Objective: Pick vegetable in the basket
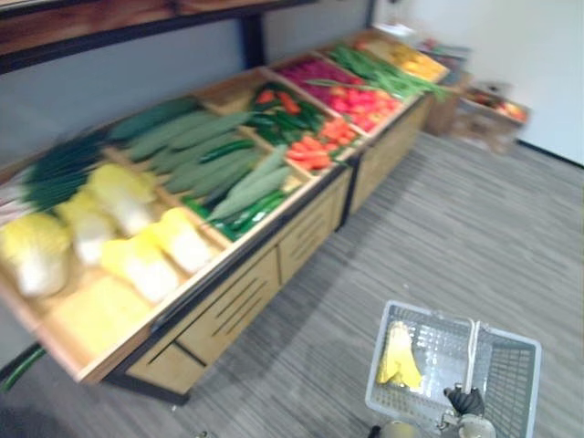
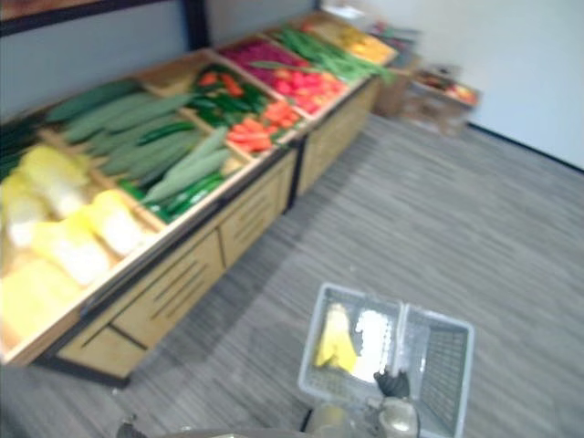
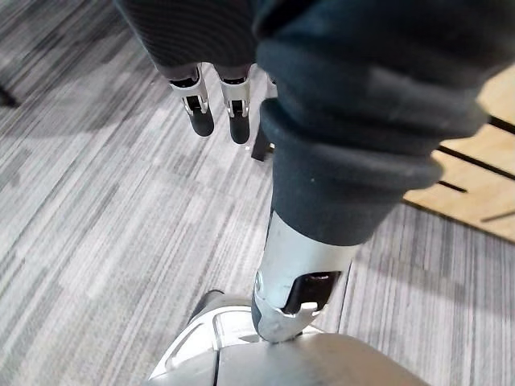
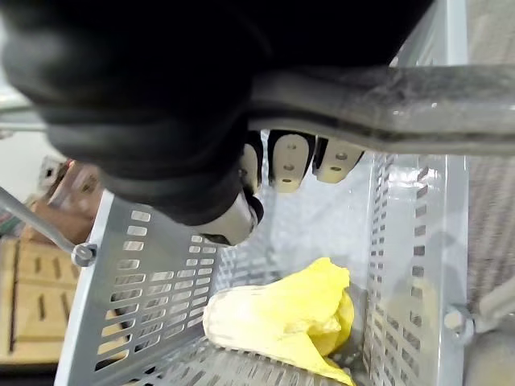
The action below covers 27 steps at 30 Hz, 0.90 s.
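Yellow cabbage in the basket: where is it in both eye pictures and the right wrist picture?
Left eye view: napa cabbage at bottom right, in the left half of the grey basket.
Right eye view: napa cabbage at bottom middle, same half.
Right wrist view: napa cabbage low, on the basket's floor.
Shared landmark: the basket's handle.

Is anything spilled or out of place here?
Nothing stands out. The vegetables lie sorted on the stand. One yellow cabbage lies in the basket, whose handle the right robot hand grips. The left robot hand hangs open above the floor.
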Motion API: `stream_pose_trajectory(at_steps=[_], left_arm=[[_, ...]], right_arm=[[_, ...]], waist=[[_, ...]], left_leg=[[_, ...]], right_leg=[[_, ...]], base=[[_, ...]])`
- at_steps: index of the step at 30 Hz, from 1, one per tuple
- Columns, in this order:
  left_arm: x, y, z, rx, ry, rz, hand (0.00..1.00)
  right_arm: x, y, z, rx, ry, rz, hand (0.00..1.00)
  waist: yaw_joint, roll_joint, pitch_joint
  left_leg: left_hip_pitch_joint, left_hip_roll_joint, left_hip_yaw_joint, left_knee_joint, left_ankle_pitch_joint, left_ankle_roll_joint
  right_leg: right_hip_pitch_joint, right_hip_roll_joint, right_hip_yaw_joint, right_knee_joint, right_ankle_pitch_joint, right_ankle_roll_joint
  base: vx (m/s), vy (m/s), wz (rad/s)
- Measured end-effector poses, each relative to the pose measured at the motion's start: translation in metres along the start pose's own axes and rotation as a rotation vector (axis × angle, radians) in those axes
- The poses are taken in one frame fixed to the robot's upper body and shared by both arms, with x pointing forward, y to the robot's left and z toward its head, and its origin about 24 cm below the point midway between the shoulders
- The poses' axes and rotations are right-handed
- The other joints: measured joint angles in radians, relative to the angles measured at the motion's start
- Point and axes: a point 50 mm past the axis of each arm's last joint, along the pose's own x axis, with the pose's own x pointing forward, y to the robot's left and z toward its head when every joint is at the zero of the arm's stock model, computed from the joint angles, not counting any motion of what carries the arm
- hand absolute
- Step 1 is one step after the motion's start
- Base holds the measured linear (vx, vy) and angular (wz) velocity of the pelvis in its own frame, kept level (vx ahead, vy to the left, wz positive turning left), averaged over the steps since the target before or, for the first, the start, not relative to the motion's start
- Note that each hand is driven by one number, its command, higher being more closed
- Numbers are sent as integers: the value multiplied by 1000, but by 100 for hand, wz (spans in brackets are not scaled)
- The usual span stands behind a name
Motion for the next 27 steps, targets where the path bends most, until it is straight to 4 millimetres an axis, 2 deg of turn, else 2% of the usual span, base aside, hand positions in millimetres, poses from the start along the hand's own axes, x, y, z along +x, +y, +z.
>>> stream_pose_trajectory(at_steps=[1, 2, 4, 6, 8, 10, 11, 12, 13, 14, 15, 16, 17, 18, 20, 21, 22, 23, 24, 26, 27], left_arm=[[0, -1, 0, 2, 3, -8, 0], [1, -1, 3, -1, -5, -19, 0], [0, -6, 4, -6, -7, -30, 0], [0, -5, 6, -5, -13, -28, 0], [0, -5, 9, -4, -21, -25, 0], [1, -3, 9, -3, -22, -16, 0], [1, -1, 9, -3, -23, -12, 0], [1, -1, 7, -3, -20, -8, 0], [1, 0, 7, -3, -21, -5, 0], [0, -1, 3, -5, -13, -2, 0], [-1, -3, 4, -8, -21, -3, 0], [-2, -6, 4, -13, -20, -9, 0], [-3, -11, 4, -23, -20, -14, 0], [-4, -13, 2, -28, -14, -16, 0], [-8, -19, -4, -37, -8, -28, 0], [-8, -20, -5, -39, -5, -30, 0], [-9, -22, -5, -41, -5, -36, 0], [-9, -23, -4, -44, -5, -40, 0], [-9, -22, -3, -42, -7, -34, 0], [-6, -16, -1, -36, -15, -14, 0], [-6, -16, -1, -35, -15, -14, 0]], right_arm=[[0, -1, -1, -3, 7, -1, 100], [1, -7, -6, 4, 30, -20, 100], [3, -12, -10, 15, 66, -34, 100], [5, -14, -10, 3, 80, -34, 100], [3, -17, -16, -3, 98, -40, 100], [1, -20, -21, -4, 110, -47, 100], [1, -23, -22, -19, 109, -50, 100], [2, -25, -19, -50, 96, -42, 100], [3, -27, -17, -62, 88, -40, 100], [3, -27, -15, -71, 74, -36, 100], [5, -28, -12, -94, 62, -29, 100], [5, -29, -11, -99, 59, -28, 100], [6, -28, -9, -101, 53, -22, 100], [7, -26, -7, -101, 49, -18, 100], [8, -25, -6, -103, 50, -13, 100], [8, -25, -6, -103, 47, -13, 100], [8, -27, -4, -106, 39, -19, 100], [9, -29, -3, -108, 34, -23, 100], [9, -24, -4, -112, 40, -10, 100], [8, -22, -4, -112, 38, -6, 100], [8, -21, -5, -113, 38, -7, 100]], waist=[[-2, -4, -2], [-12, 13, 0], [-25, 23, -2], [-25, 24, -1], [-31, 41, 2], [-30, 55, 4], [-36, 53, 9], [-35, 62, 14], [-31, 65, 14], [-16, 64, 15], [-2, 64, 15], [1, 64, 15], [5, 62, 16], [7, 60, 17], [5, 60, 17], [5, 62, 18], [6, 81, 20], [8, 94, 24], [7, 88, 22], [5, 53, 21], [5, 47, 18]], left_leg=[[1, -2, 17, -3, 10, 4], [6, -7, 41, -28, 43, 3], [9, -1, 59, -31, 63, -11], [7, 19, 91, 3, 64, -14], [-7, 74, 91, 88, 67, -18], [-6, 138, 82, 183, 68, -19], [-16, 182, 44, 266, 74, -20], [-29, 209, -21, 338, 105, -19], [-42, 214, -63, 369, 126, -18], [-84, 206, -181, 424, 159, -14], [-122, 147, -338, 417, 122, -28], [-134, 111, -410, 402, 100, -37], [-149, 40, -542, 354, 59, -51], [-149, 11, -593, 319, 45, -57], [-146, -71, -768, 132, 32, -69], [-147, -88, -821, 53, 34, -69], [-147, -89, -883, -63, 40, -69], [-147, -83, -899, -78, 60, -96], [-152, -110, -882, -76, 51, -89], [-154, -154, -857, -86, 45, -66], [-149, -167, -854, -92, 45, -60]], right_leg=[[2, 8, -12, -33, -5, -1], [24, 45, -10, -144, -5, 0], [62, 91, 13, -290, -5, 1], [86, 126, 47, -405, -6, 18], [107, 162, 64, -463, 22, 11], [133, 186, 75, -473, 22, 7], [146, 201, 87, -475, 19, 2], [158, 207, 108, -475, 17, -1], [161, 208, 126, -472, 17, -2], [162, 201, 174, -466, 15, -7], [154, 189, 216, -462, 14, -9], [151, 186, 242, -463, 14, -9], [148, 182, 284, -467, 11, -12], [149, 181, 302, -467, 8, -6], [133, 183, 365, -466, 7, -4], [125, 183, 379, -467, 11, 3], [113, 197, 400, -467, 20, 30], [110, 205, 409, -466, 25, 49], [113, 186, 425, -479, 40, 67], [113, 138, 430, -507, 55, 88], [115, 127, 431, -513, 55, 88]], base=[[-37, -129, -132], [-36, -183, -85], [-15, -238, -103], [-29, -196, -92], [-80, -204, -42], [-63, -151, -25], [-26, -90, -26], [-41, -93, -36], [-33, -47, -70], [-23, -10, -94], [6, 34, -103], [12, 81, -105], [9, 83, -84], [-8, 118, -100], [-14, 188, -93], [3, 231, -81], [29, 276, -60], [72, 286, -51], [96, 285, -22], [130, 262, -10], [200, 285, -6]])
